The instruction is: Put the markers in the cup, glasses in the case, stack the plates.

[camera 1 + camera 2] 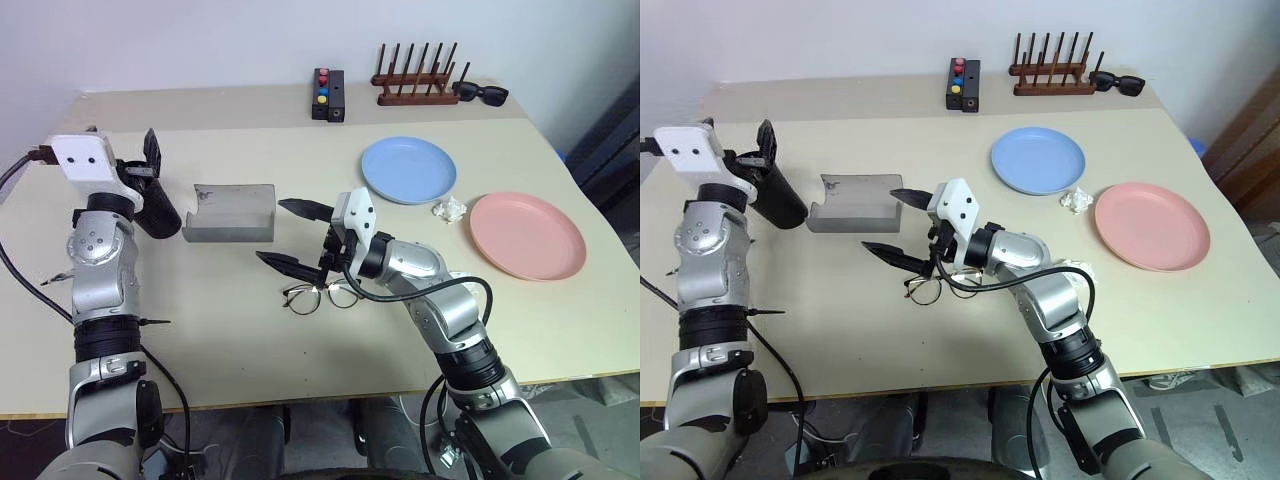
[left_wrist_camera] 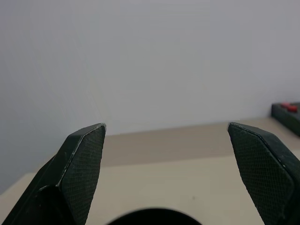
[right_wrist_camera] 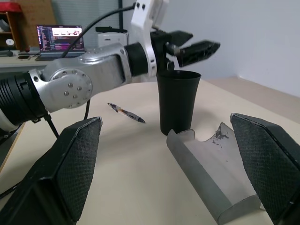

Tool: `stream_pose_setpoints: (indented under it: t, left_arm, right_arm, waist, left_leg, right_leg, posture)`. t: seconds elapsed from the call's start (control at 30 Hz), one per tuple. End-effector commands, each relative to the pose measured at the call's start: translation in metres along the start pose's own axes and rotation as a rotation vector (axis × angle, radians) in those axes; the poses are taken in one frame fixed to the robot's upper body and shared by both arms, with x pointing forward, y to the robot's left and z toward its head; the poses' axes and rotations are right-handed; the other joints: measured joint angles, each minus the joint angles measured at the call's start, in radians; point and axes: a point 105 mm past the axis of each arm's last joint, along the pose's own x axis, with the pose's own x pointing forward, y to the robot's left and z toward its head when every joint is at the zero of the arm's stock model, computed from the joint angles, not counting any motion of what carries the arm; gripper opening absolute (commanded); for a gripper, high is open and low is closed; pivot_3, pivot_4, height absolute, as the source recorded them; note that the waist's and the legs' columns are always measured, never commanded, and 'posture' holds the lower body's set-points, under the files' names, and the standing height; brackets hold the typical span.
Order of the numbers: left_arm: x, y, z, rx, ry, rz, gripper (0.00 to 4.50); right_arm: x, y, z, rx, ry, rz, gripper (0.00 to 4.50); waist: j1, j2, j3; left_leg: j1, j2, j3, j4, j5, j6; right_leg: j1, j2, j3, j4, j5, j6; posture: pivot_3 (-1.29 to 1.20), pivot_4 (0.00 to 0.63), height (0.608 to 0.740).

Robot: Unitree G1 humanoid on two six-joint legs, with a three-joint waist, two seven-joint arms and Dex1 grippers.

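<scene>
The table [image 1: 300,350] carried everything. The pink plate [image 1: 527,235] lay well to the right of the right gripper [image 1: 288,235], apart from the blue plate [image 1: 408,169], which sat beyond and to the right of that gripper; the two were not stacked, and a small crumpled clear scrap [image 1: 449,208] lay between them. The grey case [image 1: 231,212] lay open just left of the right gripper's fingers and to the right of the left gripper [image 1: 150,160]. The black cup [image 1: 158,210] stood upright directly beneath the left gripper, beside the case's left end. The left gripper's fingers stood wide apart above the cup's rim, clamped on nothing. The right gripper's fingers were spread fully as well, empty, pointing across toward the case. The glasses [image 1: 320,295] lay on the table just below the right gripper, near its lower finger, outside the case. One marker [image 3: 126,113] lay on the table on the near side of the cup, by the left arm, not in the cup.
</scene>
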Motion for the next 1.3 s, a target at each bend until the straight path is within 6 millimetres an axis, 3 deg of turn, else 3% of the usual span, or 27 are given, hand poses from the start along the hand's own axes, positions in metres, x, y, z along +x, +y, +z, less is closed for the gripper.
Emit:
stream_pose_setpoints:
  t: [0.03, 0.2, 0.33, 0.43, 0.67, 0.87, 1.1, 1.2, 1.3]
  left_arm:
    - [-0.005, 0.051, 0.027, 0.005, -0.06, 0.2, 4.21]
    - [-0.029, 0.116, 0.014, 0.035, 0.087, 0.534, 4.37]
    - [-0.046, 0.133, -0.002, -0.052, 0.2, 0.678, 4.37]
    - [-0.058, 0.122, -0.034, -0.174, 0.402, 0.738, 4.37]
    - [-0.08, 0.092, -0.071, -0.255, 0.753, 0.863, 4.37]
    - [-0.083, 0.072, -0.084, -0.421, 0.888, 0.913, 4.37]
    - [-0.089, 0.065, -0.09, -0.449, 1.0, 0.969, 4.37]
    - [-0.093, 0.068, -0.091, -0.452, 1.013, 1.007, 3.55]
    - [-0.096, 0.069, -0.092, -0.453, 1.027, 1.027, 2.07]
  right_arm:
    - [0.003, 0.003, 0.013, -0.018, -0.053, 0.018, 4.5]
    - [0.005, 0.005, 0.012, -0.005, -0.054, 0.033, 4.5]
    - [0.007, 0.008, 0.012, 0.003, -0.057, 0.053, 4.5]
    - [0.009, 0.009, 0.011, 0.009, -0.058, 0.069, 4.5]
    - [0.011, 0.011, 0.011, 0.016, -0.059, 0.084, 4.5]
    - [0.011, 0.01, 0.01, 0.016, -0.059, 0.082, 4.5]
    - [0.009, 0.009, 0.01, 0.01, -0.055, 0.067, 4.5]
    - [0.009, 0.009, 0.01, 0.009, -0.054, 0.063, 4.5]
    - [0.008, 0.009, 0.01, 0.009, -0.052, 0.061, 4.5]
  waist:
    - [-0.002, 0.0, 0.0]
    - [-0.001, 0.0, 0.0]
    - [0.007, -0.002, -0.001]
    - [0.01, -0.002, -0.001]
    - [0.004, -0.005, -0.001]
    - [-0.001, -0.005, -0.001]
    - [0.001, -0.005, -0.001]
    - [0.0, -0.005, -0.001]
    - [0.0, -0.005, -0.001]
  left_leg:
    - [0.0, 0.0, 0.0, 0.0, 0.0, 0.0]
    - [0.0, 0.0, 0.0, 0.0, 0.0, 0.0]
    - [0.0, 0.0, -0.001, 0.0, 0.0, 0.0]
    - [0.0, -0.001, -0.001, 0.001, 0.001, -0.001]
    - [0.0, -0.001, -0.002, 0.001, 0.001, -0.002]
    - [0.0, -0.001, -0.002, 0.0, 0.002, -0.003]
    - [0.0, -0.001, -0.002, 0.0, 0.002, -0.004]
    - [0.0, -0.001, -0.002, 0.0, 0.002, -0.004]
    - [0.0, -0.001, -0.002, 0.0, 0.002, -0.004]
  right_leg:
    - [0.0, 0.0, 0.0, 0.0, 0.0, 0.0]
    - [-0.002, 0.0, 0.0, 0.004, 0.0, 0.0]
    - [-0.002, 0.0, 0.0, 0.005, 0.0, 0.0]
    - [-0.001, 0.0, 0.0, 0.005, 0.0, 0.0]
    - [-0.002, 0.0, 0.0, 0.006, 0.0, 0.0]
    - [-0.003, 0.0, 0.0, 0.007, 0.0, 0.0]
    - [-0.003, 0.0, 0.0, 0.007, 0.0, 0.0]
    - [-0.003, 0.0, 0.0, 0.007, 0.0, 0.0]
    - [-0.003, 0.0, 0.0, 0.007, 0.0, 0.0]
  posture:
    - [0.0, 0.15, 0.74]
    - [0.0, 0.15, 0.74]
    - [0.0, 0.15, 0.74]
    - [0.0, 0.15, 0.74]
    - [0.0, 0.15, 0.74]
    - [0.0, 0.15, 0.74]
    - [0.0, 0.15, 0.74]
    - [0.0, 0.15, 0.74]
    - [0.0, 0.15, 0.74]
